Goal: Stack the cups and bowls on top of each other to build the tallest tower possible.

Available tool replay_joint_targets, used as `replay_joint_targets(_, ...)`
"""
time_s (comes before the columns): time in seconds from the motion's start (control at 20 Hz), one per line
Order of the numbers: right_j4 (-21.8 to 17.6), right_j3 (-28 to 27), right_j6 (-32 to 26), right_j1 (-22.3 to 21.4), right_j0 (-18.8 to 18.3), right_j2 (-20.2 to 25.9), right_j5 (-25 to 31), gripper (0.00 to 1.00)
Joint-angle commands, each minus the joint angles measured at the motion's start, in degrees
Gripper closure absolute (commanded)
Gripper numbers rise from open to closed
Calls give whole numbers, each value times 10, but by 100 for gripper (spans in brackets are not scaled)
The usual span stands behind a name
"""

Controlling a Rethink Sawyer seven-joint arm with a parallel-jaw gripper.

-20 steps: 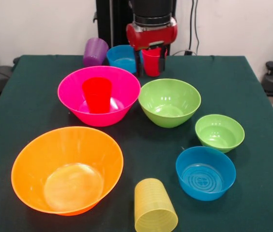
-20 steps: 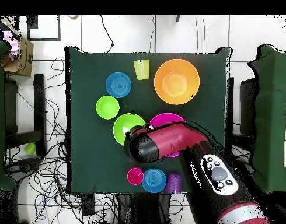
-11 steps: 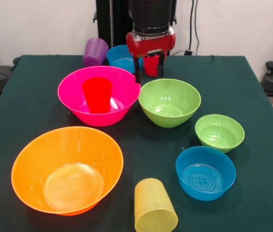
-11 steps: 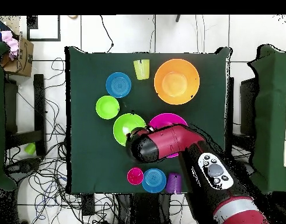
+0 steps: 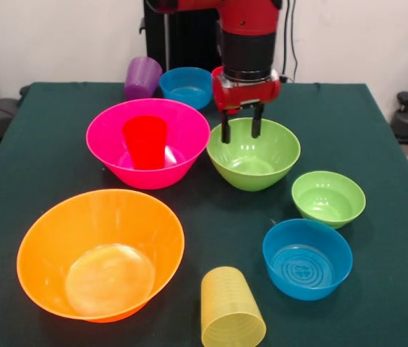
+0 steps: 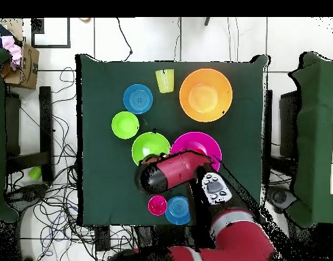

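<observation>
Green felt bench [image 5: 377, 123] carrying all ten pieces, nothing yet nested beyond a single pair. Largest first: orange bowl [image 5: 101, 253], well apart from the end effector [image 5: 238, 132] toward the camera side, upright and unfilled. Hot pink bowl [image 5: 148, 142] just beside the end effector on the picture's left, holding the bright red cup [image 5: 145, 142] upright inside, the only start of a tower. Medium lime green bowl [image 5: 253, 153] directly beneath the end effector, fingers spread apart, gripping nothing, tips hanging at the bowl's far rim. Blue bowl [image 5: 307, 258] and small lime green bowl [image 5: 328, 198] lower right of the end effector, well apart. Second blue bowl [image 5: 187, 86] and purple cup [image 5: 142, 77] behind the end effector near the bench's far edge. Pinkish-red cup [image 6: 157, 204] beside that blue bowl in the overhead view, mostly hidden behind the arm from the front. Ribbed yellow cup [image 5: 231, 308] farthest off, at the near edge, lying tilted.

Step in hand, by judgement: lining up on the medium green bowl's rim for a pick. Next move: descend, straddle the thin wall with one finger inside and one outside, close, lift clear.
</observation>
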Motion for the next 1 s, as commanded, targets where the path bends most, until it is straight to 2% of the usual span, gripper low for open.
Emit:
replay_joint_targets(0.05,34,-31,112,19,38,-33,-13,0)
replay_joint_targets(0.45,38,-11,110,5,30,-22,-16,0)
replay_joint_targets(0.6,86,29,138,-46,55,-7,15,0)
replay_joint_targets(1.0,185,72,166,-110,107,-1,54,0)
